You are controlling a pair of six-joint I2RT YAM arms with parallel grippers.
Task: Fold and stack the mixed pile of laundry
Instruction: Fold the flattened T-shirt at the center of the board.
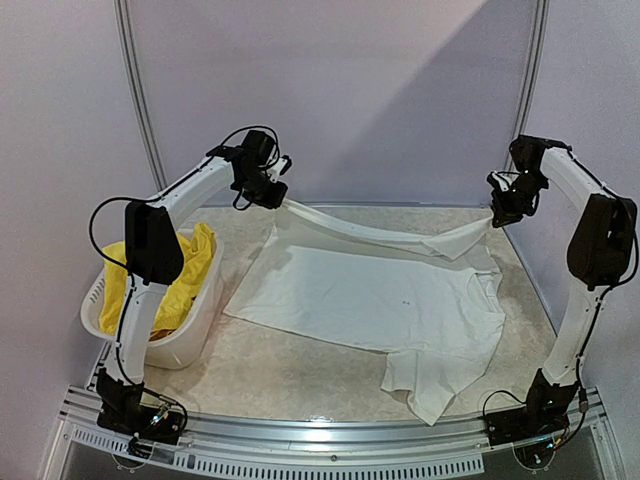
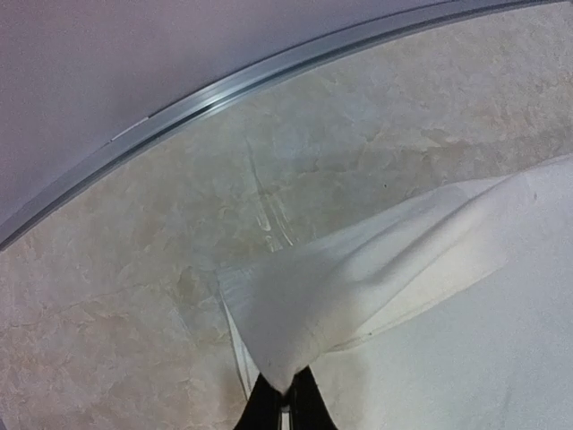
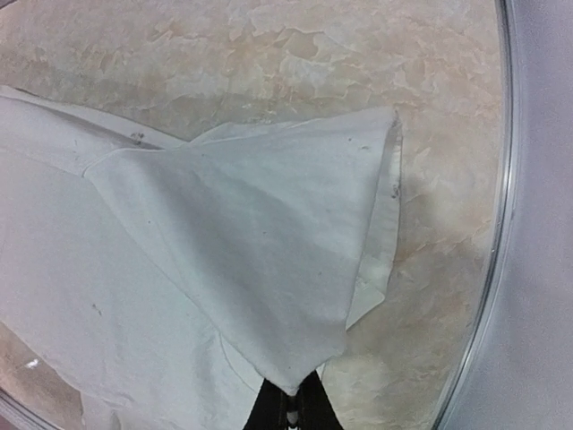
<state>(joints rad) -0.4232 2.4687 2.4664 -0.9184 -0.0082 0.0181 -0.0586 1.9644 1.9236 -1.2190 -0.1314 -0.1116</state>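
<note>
My left claw (image 1: 281,199) at ten o'clock and right claw (image 1: 498,214) at two pinch the shirt (image 1: 370,290); a hard tug could slip it.

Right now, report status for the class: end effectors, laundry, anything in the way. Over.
Both shut on far edge of white T-shirt: left end effector, right end effector. Edge lifted, body spread on table. At left, yellow shorts in basket; nothing blocking.

A pale lilac wall (image 1: 350,80) stands behind the beige marbled worktop (image 1: 300,370), framed by straight metal rails (image 2: 269,73).
</note>
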